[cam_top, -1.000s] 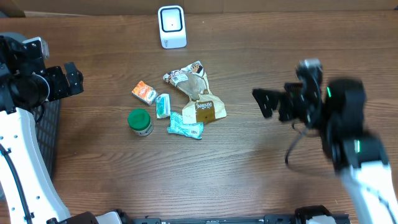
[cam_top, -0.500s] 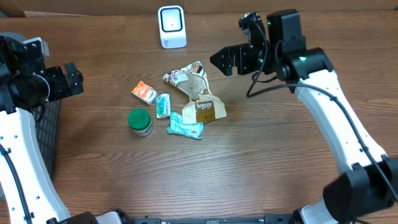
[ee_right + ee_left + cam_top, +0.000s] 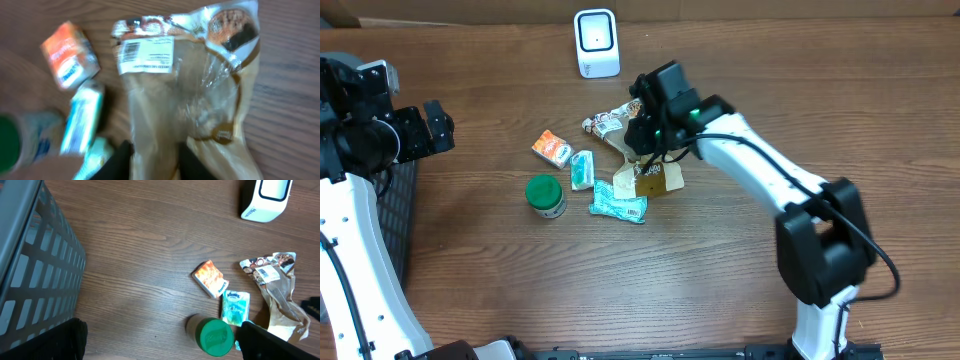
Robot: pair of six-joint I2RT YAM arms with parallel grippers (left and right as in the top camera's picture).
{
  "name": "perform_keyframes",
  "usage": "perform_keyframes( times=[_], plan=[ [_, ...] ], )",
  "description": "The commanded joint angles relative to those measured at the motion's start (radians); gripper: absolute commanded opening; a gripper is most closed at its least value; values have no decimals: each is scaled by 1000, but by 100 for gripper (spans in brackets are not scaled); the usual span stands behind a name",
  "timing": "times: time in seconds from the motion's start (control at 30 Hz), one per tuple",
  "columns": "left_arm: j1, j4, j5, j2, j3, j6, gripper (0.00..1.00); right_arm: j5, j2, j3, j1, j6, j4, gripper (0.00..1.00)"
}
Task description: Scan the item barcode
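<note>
The right hand (image 3: 155, 150) hangs low over a crinkled clear-and-brown plastic snack bag (image 3: 190, 100), its two dark fingers (image 3: 195, 160) drawn in to a narrow gap across the bag's near end. The blur makes it impossible to tell whether they actually pinch the film. Ahead of the fingertips the bag lies flat on the brown wooden surface (image 3: 740, 290), with its white barcode label (image 3: 145, 50) facing up at the far end.

Off to one side of the hand, beside the bag, are a small orange packet (image 3: 70, 60) and a teal tissue pack (image 3: 82, 122). Close by are a second teal packet (image 3: 618, 206), touching the bag's edge, and a green-lidded round jar (image 3: 545, 195). Beyond the label end of the bag, apart from the cluster, a white upright barcode scanner (image 3: 596, 42) stands at the surface's far edge.

Well away across the surface, the left hand (image 3: 442, 127) is spread wide and holds nothing. A grey slatted plastic basket (image 3: 35, 270) is beside it.
</note>
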Motion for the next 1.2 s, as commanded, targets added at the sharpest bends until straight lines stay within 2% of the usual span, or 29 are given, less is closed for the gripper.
perform_keyframes(
  times=[0.0, 0.1, 0.33, 0.4, 0.43, 0.63, 0.7, 0.77, 0.87, 1.03, 1.17],
  plan=[
    [-3, 2, 11, 5, -1, 15, 99, 68, 53, 24, 15, 90, 10, 15],
    [-3, 2, 11, 5, -1, 15, 100, 80, 91, 21, 36, 127, 7, 9],
    [-3, 2, 11, 5, -1, 15, 99, 154, 122, 19, 70, 176, -57, 9],
    [-3, 2, 11, 5, -1, 15, 99, 175, 123, 13, 76, 188, -64, 15],
    [-3, 2, 11, 5, -1, 15, 100, 197, 123, 13, 78, 188, -62, 22],
    [-3, 2, 11, 5, -1, 15, 100, 219, 119, 51, 62, 141, -50, 40],
    [-3, 2, 11, 5, -1, 15, 99, 217, 111, 84, 46, 135, -74, 43],
    [-3, 2, 11, 5, -1, 15, 99, 188, 99, 125, 22, 121, -105, 46],
    [-3, 2, 11, 5, -1, 15, 99, 61, 87, 181, -25, 43, -146, 59],
    [-3, 2, 11, 5, -1, 15, 100, -191, 95, 198, -119, -53, -186, 62],
    [-3, 2, 11, 5, -1, 15, 100, -278, 122, 177, -145, -104, -200, 62]
  ],
)
